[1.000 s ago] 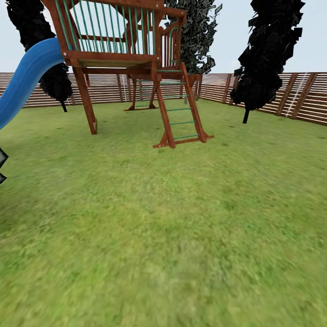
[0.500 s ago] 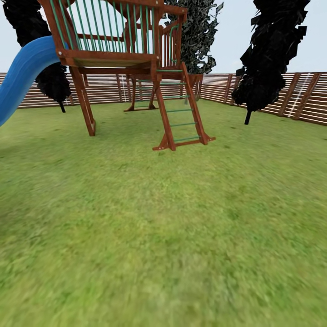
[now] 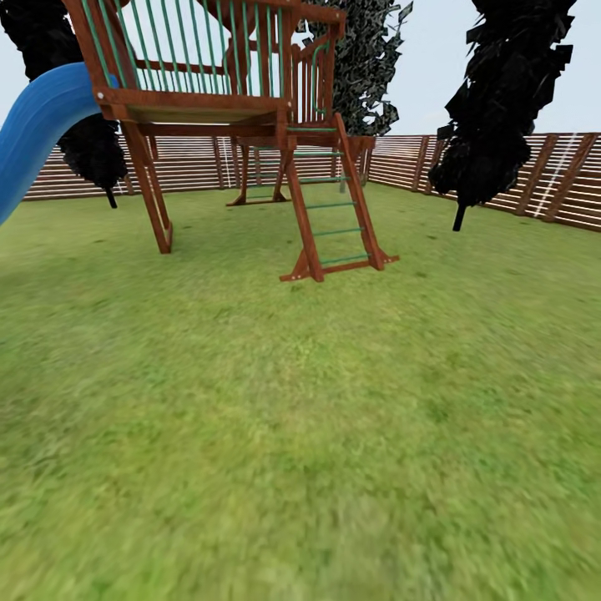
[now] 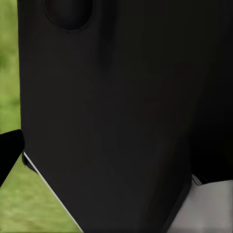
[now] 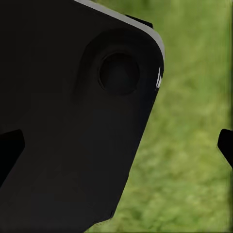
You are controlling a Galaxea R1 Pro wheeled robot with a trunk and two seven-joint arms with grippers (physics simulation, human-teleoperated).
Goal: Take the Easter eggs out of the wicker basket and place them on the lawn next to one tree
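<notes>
**Head view: lawn, playset and fence**

Head view gives us the lawn [image 3: 300,434] as the largest thing, a wide flat stretch of green grass that runs from our base to the far boundary. On it we see no eggs and no basket. A brown horizontal-slat fence [image 3: 517,179] closes the garden at the back and along the right side.

Next in size comes one wooden playset [image 3: 225,108], standing on the grass left of centre, with green railing bars around its raised deck. One blue slide [image 3: 37,133] curves down from the deck toward the left edge. One ladder [image 3: 334,209] with green rungs leans from the deck to the grass.

We count three dark-leaved trees: one thin-trunked tree at the right [image 3: 501,100] just before the fence, one behind the playset [image 3: 367,67] with pale-speckled foliage, and one at the far left [image 3: 79,142] behind the slide.

We read no writing or labels anywhere.

At the left wrist, a black panel of our own body [image 4: 121,116] blocks nearly everything, with grass at the edge; one dark fingertip [image 4: 9,155] shows. At the right wrist, two dark fingertips [image 5: 9,150] stand at opposite edges, grass between them. The right gripper is open; we cannot tell the left gripper's state.
</notes>
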